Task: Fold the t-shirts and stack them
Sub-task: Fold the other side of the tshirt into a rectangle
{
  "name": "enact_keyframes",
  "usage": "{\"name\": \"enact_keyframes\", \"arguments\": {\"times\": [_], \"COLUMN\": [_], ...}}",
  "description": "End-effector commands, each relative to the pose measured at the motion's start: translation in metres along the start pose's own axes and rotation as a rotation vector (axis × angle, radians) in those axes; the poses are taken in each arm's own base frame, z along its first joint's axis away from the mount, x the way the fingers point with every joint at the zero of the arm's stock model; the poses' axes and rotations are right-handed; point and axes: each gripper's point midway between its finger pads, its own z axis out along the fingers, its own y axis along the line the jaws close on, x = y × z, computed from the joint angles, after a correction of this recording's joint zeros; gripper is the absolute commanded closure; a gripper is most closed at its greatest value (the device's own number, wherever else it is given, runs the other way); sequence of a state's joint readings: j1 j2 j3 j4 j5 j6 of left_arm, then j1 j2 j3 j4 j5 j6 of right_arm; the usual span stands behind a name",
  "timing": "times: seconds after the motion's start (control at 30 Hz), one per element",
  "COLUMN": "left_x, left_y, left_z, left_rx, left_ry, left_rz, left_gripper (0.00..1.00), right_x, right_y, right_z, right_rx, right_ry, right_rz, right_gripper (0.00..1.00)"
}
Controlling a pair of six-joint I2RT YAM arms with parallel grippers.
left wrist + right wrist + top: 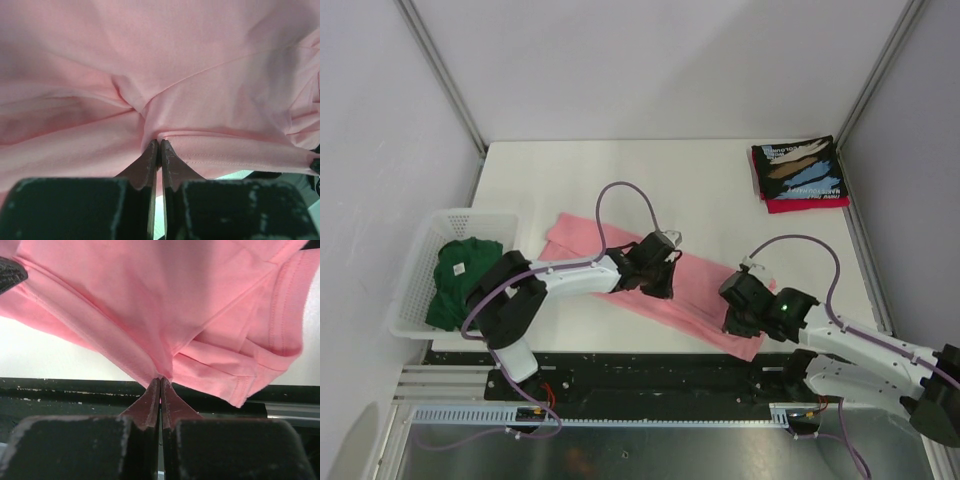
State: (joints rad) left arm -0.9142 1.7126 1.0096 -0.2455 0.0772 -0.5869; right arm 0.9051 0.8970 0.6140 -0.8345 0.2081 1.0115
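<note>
nearest, by the front edge of the table (620, 180): right gripper (160, 381), jaws pressed together on a thin pinch of the pink t-shirt (582, 236), with cloth draping off to both sides of the pinch. next, mid-table: left gripper (159, 144), likewise closed flat on a small fold of the same pink cloth, close to a stitched hem. pink t-shirt itself: laid as a long diagonal band from left-centre toward the near right, partly folded, not yet stacked. left side: dark green t-shirt (460, 280), unfolded, bunched inside the white basket (412, 275). far right corner: black printed t-shirt (800, 168), folded, on top of the red t-shirt (808, 204). hazards, as judged: shallow pinches slipping under an uneven pull; only one layer caught, leaving a lopsided fold; near corner dragging over the table edge; slack between the two grippers creasing the cloth.
</note>
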Motion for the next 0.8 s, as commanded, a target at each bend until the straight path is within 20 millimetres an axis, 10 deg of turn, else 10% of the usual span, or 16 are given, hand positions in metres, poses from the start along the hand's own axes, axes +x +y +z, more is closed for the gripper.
{"name": "enact_keyframes", "arguments": {"times": [0.0, 0.77], "left_x": [-0.022, -0.038], "left_y": [0.006, -0.007], "left_z": [-0.015, 0.003], "left_rx": [-0.045, -0.016], "left_ry": [-0.097, -0.059], "left_rz": [-0.017, 0.037], "left_gripper": [0.92, 0.89], "right_x": [-0.004, -0.021], "right_y": [0.024, 0.008], "right_z": [0.003, 0.023], "right_rx": [-0.058, 0.053], "right_ry": [-0.013, -0.057], "right_rz": [-0.02, -0.02], "right_gripper": [0.98, 0.95]}}
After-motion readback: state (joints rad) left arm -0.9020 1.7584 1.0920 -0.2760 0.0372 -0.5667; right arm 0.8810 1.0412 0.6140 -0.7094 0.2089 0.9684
